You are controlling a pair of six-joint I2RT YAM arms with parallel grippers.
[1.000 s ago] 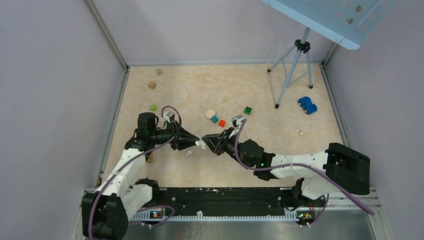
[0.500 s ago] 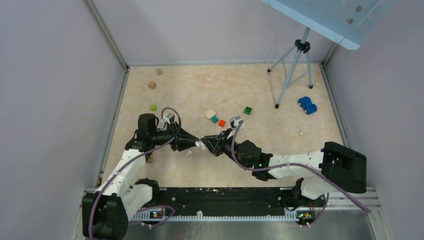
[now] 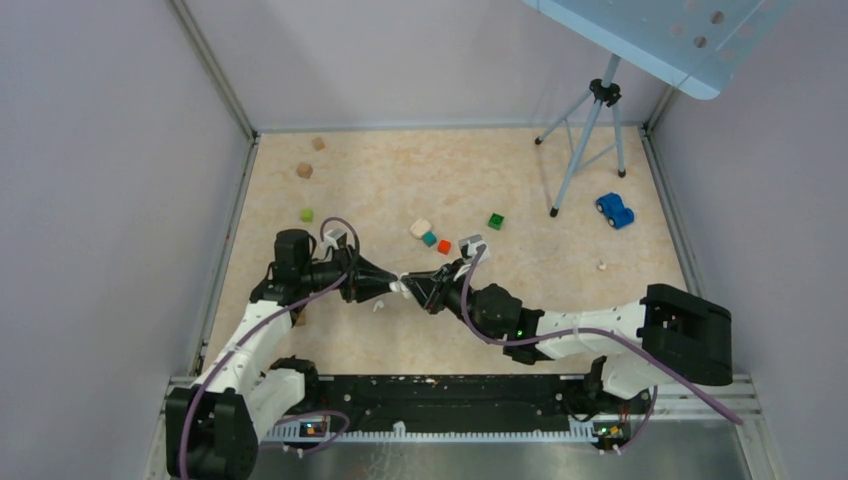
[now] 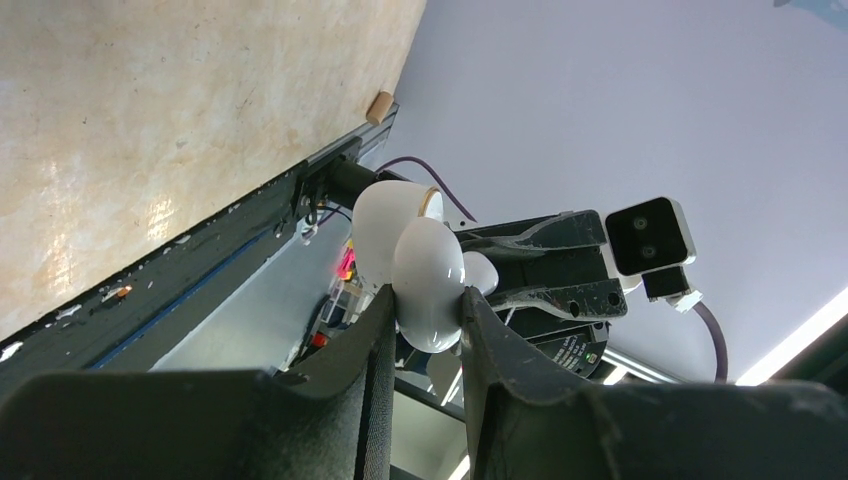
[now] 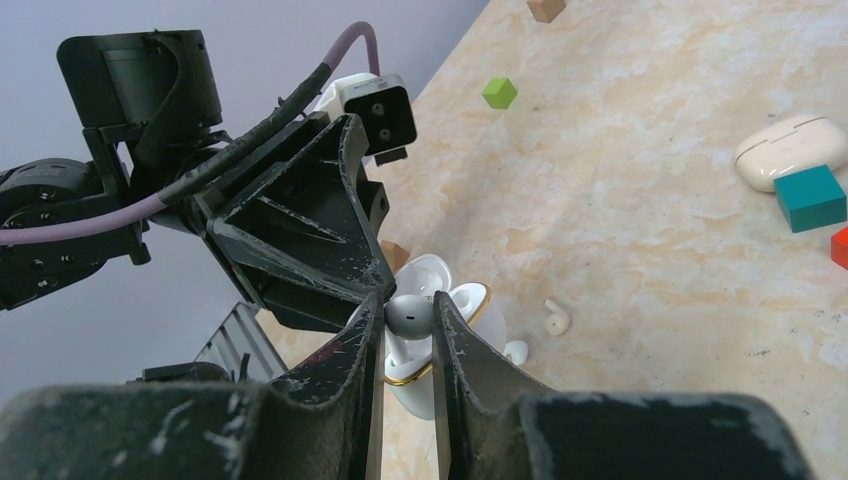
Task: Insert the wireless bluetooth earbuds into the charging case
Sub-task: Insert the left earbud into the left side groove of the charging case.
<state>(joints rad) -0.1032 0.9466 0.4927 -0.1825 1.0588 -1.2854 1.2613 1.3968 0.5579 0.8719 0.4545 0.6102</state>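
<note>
A glossy white charging case [image 4: 430, 280] with a gold rim hangs open above the table, and my left gripper [image 4: 425, 300] is shut on its body. My right gripper [image 5: 408, 305] meets it tip to tip and is shut on one white earbud [image 5: 410, 312], whose stem points down into the case's [image 5: 470, 300] open well. From above, both grippers meet at the case [image 3: 401, 286] in the middle of the table. The other of the wireless bluetooth earbuds [image 5: 555, 318] lies loose on the table just beside them [image 3: 378, 306].
A closed cream-beige case [image 3: 420, 228] lies by a teal cube [image 3: 429, 238] and a red cube [image 3: 444, 246]. Farther off are green cubes [image 3: 306, 215] [image 3: 496, 221], wooden blocks [image 3: 304, 170], a blue toy car [image 3: 615, 210], a tripod [image 3: 585, 140] and a beige bead [image 3: 602, 265].
The right arm has edged slightly left, but its gripper has barely moved. The left arm holds nearly still.
</note>
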